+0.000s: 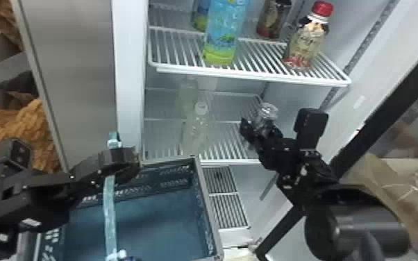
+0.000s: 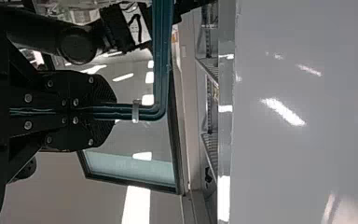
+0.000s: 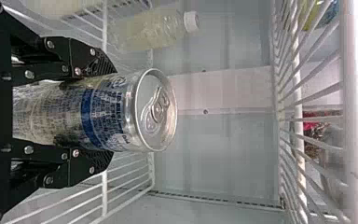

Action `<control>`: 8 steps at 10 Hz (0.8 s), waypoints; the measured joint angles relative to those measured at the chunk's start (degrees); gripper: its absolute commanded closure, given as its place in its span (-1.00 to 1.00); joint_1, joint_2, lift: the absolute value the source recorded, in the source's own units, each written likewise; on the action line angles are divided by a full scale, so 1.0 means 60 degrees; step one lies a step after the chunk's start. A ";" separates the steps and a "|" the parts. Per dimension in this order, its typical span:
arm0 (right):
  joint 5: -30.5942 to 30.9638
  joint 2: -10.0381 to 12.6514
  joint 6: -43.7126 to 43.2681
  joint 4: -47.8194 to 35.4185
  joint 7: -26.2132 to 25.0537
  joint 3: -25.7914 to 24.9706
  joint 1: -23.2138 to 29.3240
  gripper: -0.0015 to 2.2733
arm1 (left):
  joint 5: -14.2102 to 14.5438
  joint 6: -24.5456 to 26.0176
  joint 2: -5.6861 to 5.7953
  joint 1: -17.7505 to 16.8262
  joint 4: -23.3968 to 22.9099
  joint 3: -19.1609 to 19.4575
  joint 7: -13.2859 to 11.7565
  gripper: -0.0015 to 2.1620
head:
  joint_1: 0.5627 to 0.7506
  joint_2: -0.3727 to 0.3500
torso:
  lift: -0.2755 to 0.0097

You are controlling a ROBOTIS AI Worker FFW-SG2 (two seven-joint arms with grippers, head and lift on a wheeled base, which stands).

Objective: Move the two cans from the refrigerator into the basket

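Fingers [image 3: 91, 56] of our right tool [image 1: 261, 129] stand apart by the width of a silver, cylindrical metal can [image 3: 107, 109] with a blue band, and we have them against its opposite sides. Its pull-tab end points out beyond the fingertips. We have this can inside the refrigerator, lower than the white wire upper shelf [image 1: 253, 74]. To the left of our right tool, a clear bottle with a white cap [image 1: 196, 130] and a pale, translucent bottle [image 1: 186, 93] stand near each other.

Higher than that tool, the upper shelf carries a blue plastic bottle with a green base [image 1: 224, 33], a dark cylindrical container [image 1: 273, 20] and, toward the right, a patterned brown-and-red bottle with a red cap [image 1: 307, 41]. To the right of the tool runs the black-framed refrigerator door [image 1: 389, 104].

Our left tool [image 1: 123, 163] is closed on the teal bar handle [image 2: 161, 56] of a blue plastic basket [image 1: 170, 175]. The basket's open interior lies lower than this tool and toward our right. Brown, shaggy material [image 1: 27, 121] lies off to its left.
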 measured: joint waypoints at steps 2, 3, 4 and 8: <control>-0.0214 -0.0019 0.0388 -0.0966 0.0000 -0.0197 0.0680 0.10 | 0.0000 0.0000 -0.0006 0.0046 0.0000 0.0010 0.0000 0.11 | 0.41 -0.81 | -0.60; -0.0360 -0.0019 0.0581 -0.1502 0.0000 -0.0322 0.1054 0.10 | -0.0006 0.0000 -0.0006 0.0057 0.0000 0.0000 0.0000 0.11 | 0.41 -0.83 | -0.60; -0.0560 -0.0020 0.0760 -0.2099 0.0000 -0.0449 0.1477 0.10 | -0.0016 0.0000 -0.0008 0.0058 0.0000 -0.0009 0.0000 0.11 | 0.41 -0.83 | -0.60; -0.1048 0.0077 0.2183 -0.4684 -0.0002 -0.0944 0.2948 0.10 | -0.0019 0.0000 -0.0020 0.0048 0.0000 -0.0008 0.0000 0.11 | 0.41 -0.85 | -0.60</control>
